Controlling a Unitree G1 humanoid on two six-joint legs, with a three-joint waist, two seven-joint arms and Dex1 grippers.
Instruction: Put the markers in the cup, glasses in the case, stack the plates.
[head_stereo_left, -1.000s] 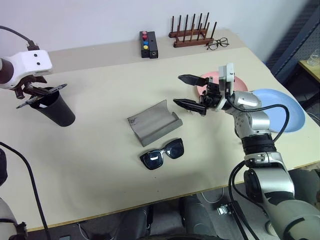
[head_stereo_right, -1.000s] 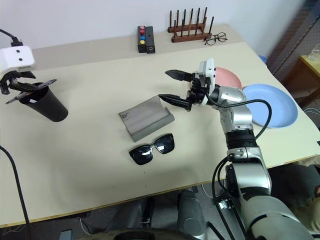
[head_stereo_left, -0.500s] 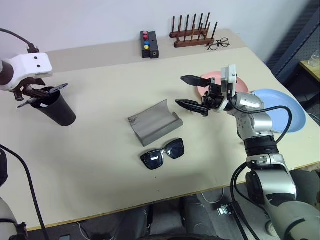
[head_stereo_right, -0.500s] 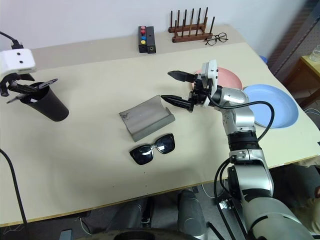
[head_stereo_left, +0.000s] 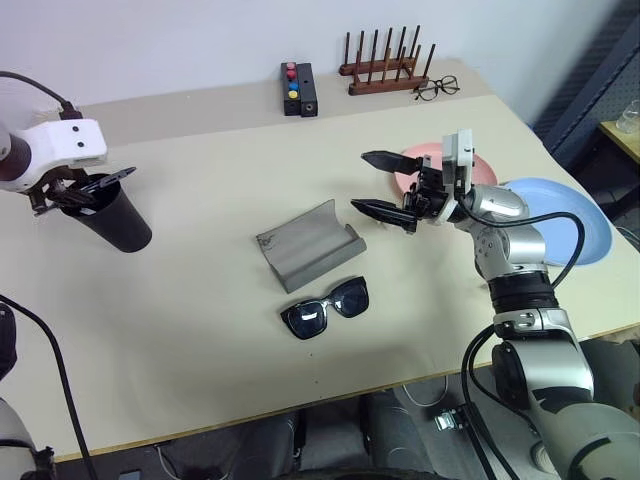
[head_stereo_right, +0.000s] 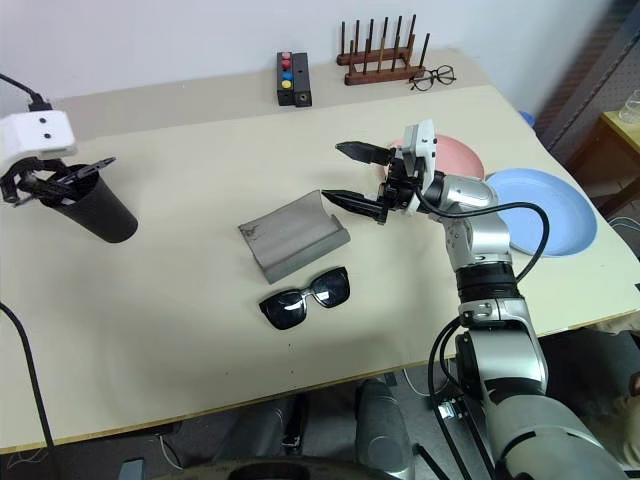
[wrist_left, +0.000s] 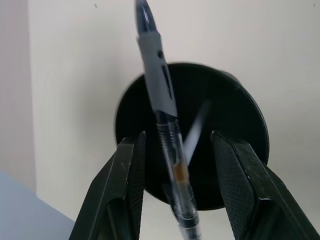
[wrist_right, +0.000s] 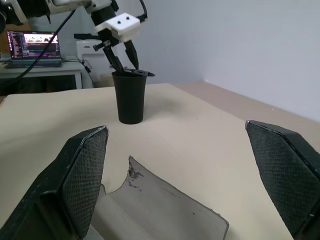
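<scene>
- Right now, the left pincer (wrist_left: 176, 135) hangs over the cup (head_stereo_left: 120, 225), which stands at 9 o'clock on the tabletop (head_stereo_left: 200, 340).
- The clear marker (wrist_left: 165, 110) lies within that pincer, across the cup's mouth. Its black tip juts past the rim toward 1 o'clock.
- Whether the pincer grips the marker or merely frames it, I cannot tell.
- A white marker (wrist_left: 197, 127) shows as a pale streak inside the cup, so one seems already in.
- The right pincer (head_stereo_left: 360, 181) gapes wide and empty above the tabletop, at 2 o'clock of the case (head_stereo_left: 305, 245).
- The case lies open mid-tabletop, with the glasses (head_stereo_left: 325, 308) just beside it at 6 o'clock.
- The pink plate (head_stereo_left: 480, 165) and blue plate (head_stereo_left: 570, 220) lie side by side at 3 o'clock, not yet stacked.
- Risk: the marker lies nearly level, so letting go now would likely leave it bridging the rim. It could also roll off onto the tabletop rather than drop in.
- Risk: the cup is tall and looks light, so a downward or sideways nudge from the pincer on its rim could tip it. That would spill the white marker.
- A steeper tilt, tip down, looks needed before release.
- Against a second ago, the marker lies closer to the rim and flatter. Its outer end then hung out past the cup at 8 o'clock.
- The right pincer, case, glasses and plates sit as they did.
</scene>
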